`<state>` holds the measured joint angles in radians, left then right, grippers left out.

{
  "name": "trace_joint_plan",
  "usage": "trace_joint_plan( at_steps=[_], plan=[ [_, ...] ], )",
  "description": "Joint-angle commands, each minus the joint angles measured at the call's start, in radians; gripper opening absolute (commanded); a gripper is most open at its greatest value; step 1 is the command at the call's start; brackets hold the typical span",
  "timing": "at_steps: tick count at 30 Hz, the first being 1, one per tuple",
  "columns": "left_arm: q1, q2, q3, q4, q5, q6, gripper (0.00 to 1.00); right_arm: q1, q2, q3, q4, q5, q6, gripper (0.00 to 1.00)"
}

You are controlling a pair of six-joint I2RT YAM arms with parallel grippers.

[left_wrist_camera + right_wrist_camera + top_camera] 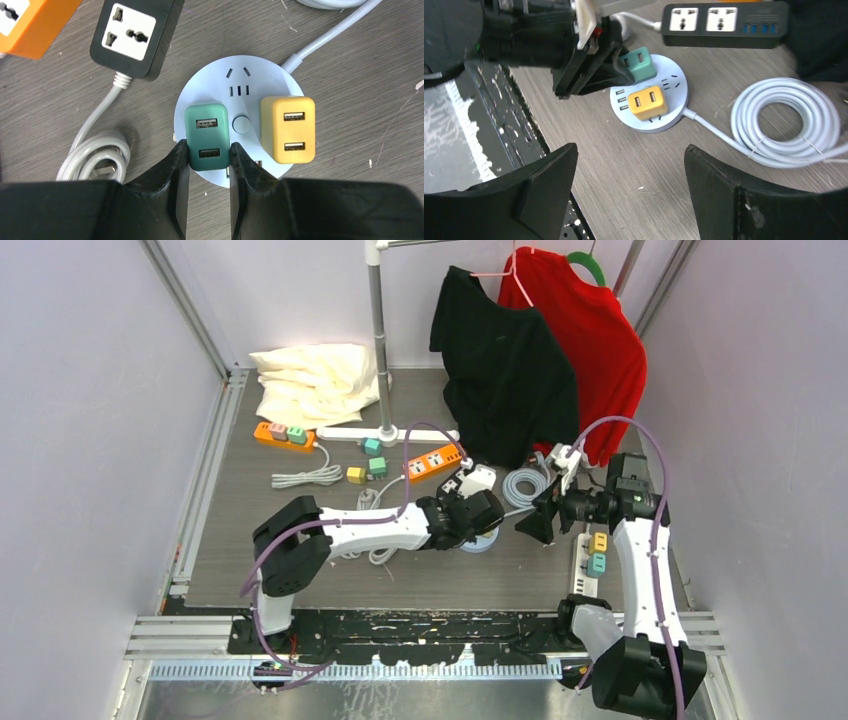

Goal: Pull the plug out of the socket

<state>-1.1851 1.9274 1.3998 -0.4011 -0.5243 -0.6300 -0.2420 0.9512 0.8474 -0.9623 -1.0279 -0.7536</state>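
A round pale-blue socket (239,75) lies on the wooden table with a green plug (207,131) and a yellow plug (288,129) seated in its top. My left gripper (209,152) is shut on the green plug, one black finger pressed against each side of its near end. In the right wrist view the same green plug (640,62) sits on the socket (672,95) beside the yellow plug (648,102). My right gripper (629,165) hangs open above bare table, a short way to the right of the socket, with nothing between its fingers.
A black power strip (724,24) and an orange one (436,461) lie just beyond the socket. A coiled white cable (784,120) runs from the socket to the right. A white strip with plugs (597,555) lies by the right arm. Shirts hang on a rack behind.
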Motion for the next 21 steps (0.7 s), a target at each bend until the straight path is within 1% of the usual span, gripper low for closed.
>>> trace_joint_plan(
  at_steps=[1,4,5,6,7,9,10,13,15,17,19,21],
  plan=[
    [-0.001,-0.072,-0.056,-0.009,-0.037,-0.024,0.00,0.076,0.004,-0.044,0.002,-0.031,-0.209,0.86],
    [-0.001,-0.107,-0.093,0.035,0.000,-0.014,0.02,0.144,0.022,-0.079,-0.005,-0.019,-0.362,0.92],
    [-0.001,-0.119,-0.103,0.041,0.005,-0.013,0.08,0.164,0.030,-0.084,0.001,-0.010,-0.389,0.92],
    [-0.001,-0.135,-0.117,0.047,0.008,-0.011,0.15,0.180,0.041,-0.084,0.009,-0.001,-0.401,0.93],
    [-0.001,-0.147,-0.126,0.052,0.008,-0.008,0.25,0.198,0.053,-0.080,0.019,0.012,-0.403,0.93],
    [-0.001,-0.170,-0.143,0.063,0.013,-0.004,0.37,0.227,0.078,-0.069,0.026,0.025,-0.413,0.93],
    [-0.001,-0.179,-0.152,0.070,0.020,0.000,0.43,0.238,0.085,-0.066,0.030,0.026,-0.423,0.93],
    [0.000,-0.209,-0.177,0.089,0.050,0.013,0.52,0.260,0.086,-0.074,0.081,0.001,-0.407,0.93],
    [-0.001,-0.229,-0.199,0.107,0.091,0.028,0.56,0.278,0.090,-0.078,0.119,-0.012,-0.366,0.93],
    [-0.001,-0.254,-0.224,0.129,0.141,0.052,0.58,0.309,0.104,-0.076,0.130,0.006,-0.354,0.93],
    [-0.002,-0.297,-0.264,0.149,0.194,0.097,0.59,0.337,0.120,-0.075,0.139,0.035,-0.348,0.92],
    [-0.001,-0.356,-0.325,0.183,0.213,0.143,0.59,0.362,0.133,-0.077,0.168,0.057,-0.328,0.92]
  ],
)
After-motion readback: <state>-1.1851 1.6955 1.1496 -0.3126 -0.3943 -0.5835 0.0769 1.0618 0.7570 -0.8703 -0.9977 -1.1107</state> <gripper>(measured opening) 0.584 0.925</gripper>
